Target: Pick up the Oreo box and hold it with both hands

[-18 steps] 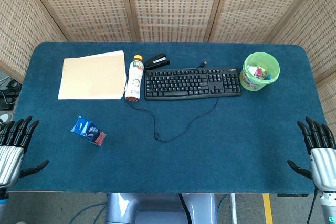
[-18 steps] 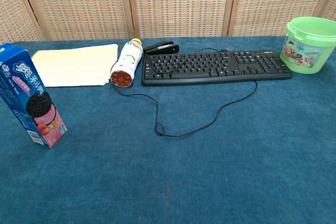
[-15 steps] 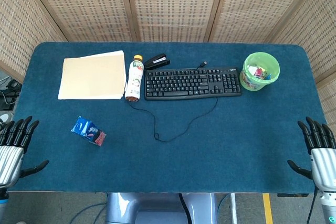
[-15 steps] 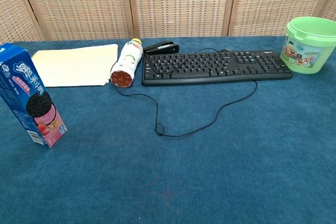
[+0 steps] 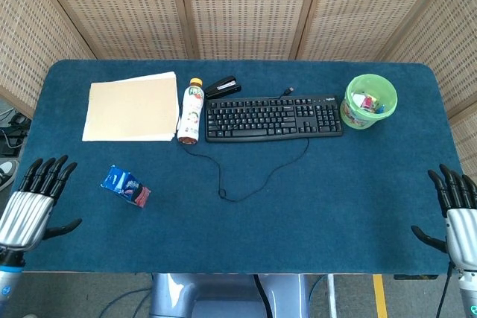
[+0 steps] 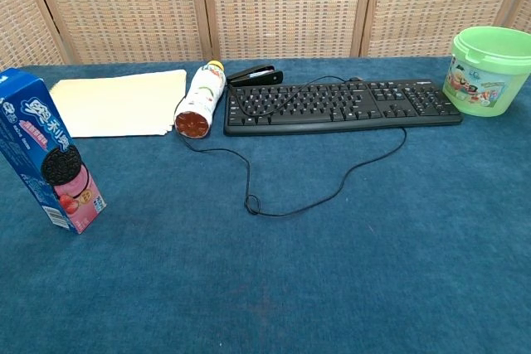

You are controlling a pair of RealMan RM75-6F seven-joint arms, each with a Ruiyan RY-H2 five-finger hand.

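The Oreo box (image 5: 126,186), blue with a pink end, stands on the blue table near its front left; the chest view shows the Oreo box (image 6: 48,152) upright and leaning slightly at the left edge. My left hand (image 5: 31,206) is open at the table's front left corner, fingers spread, a short way left of the box and not touching it. At the front right corner my right hand (image 5: 457,210) is open too, far from the box. Neither hand shows in the chest view.
A black keyboard (image 5: 273,117) lies at the back middle, its cable (image 5: 246,176) looping toward the front. A bottle (image 5: 191,111) lies beside it, a stapler (image 5: 222,86) behind. Papers (image 5: 131,106) sit back left, a green bucket (image 5: 370,101) back right.
My left hand has moved to the right, closer to the Oreo box. The right hand has slipped slightly downward. The box has not moved.
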